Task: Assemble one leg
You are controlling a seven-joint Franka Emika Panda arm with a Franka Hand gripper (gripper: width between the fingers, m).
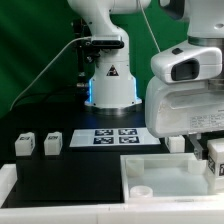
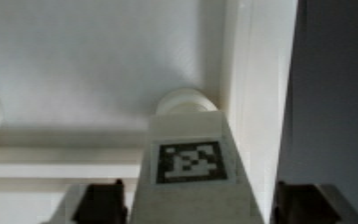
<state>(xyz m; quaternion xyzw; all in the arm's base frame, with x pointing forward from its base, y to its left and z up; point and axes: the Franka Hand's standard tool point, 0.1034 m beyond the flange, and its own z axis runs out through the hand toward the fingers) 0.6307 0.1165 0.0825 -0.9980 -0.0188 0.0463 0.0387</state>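
White leg between the closing jaws, its tip aimed at the tabletop.

You have the leg centred in the gripper, the jaws closing on its two flanks and its tagged face turned to the wrist camera. Its long axis runs straight out from between the jaws, and its rounded end points at the tabletop, close to that piece's raised wall. I cannot tell whether the tip already touches the tabletop, and the leg hides any socket under it. In my judgement your next move is to close on the leg and turn it about that same axis, so keep the leg from tilting. Three spare legs sit on the desk, two of them well clear of the tabletop. The marker board lies just beyond the tabletop.
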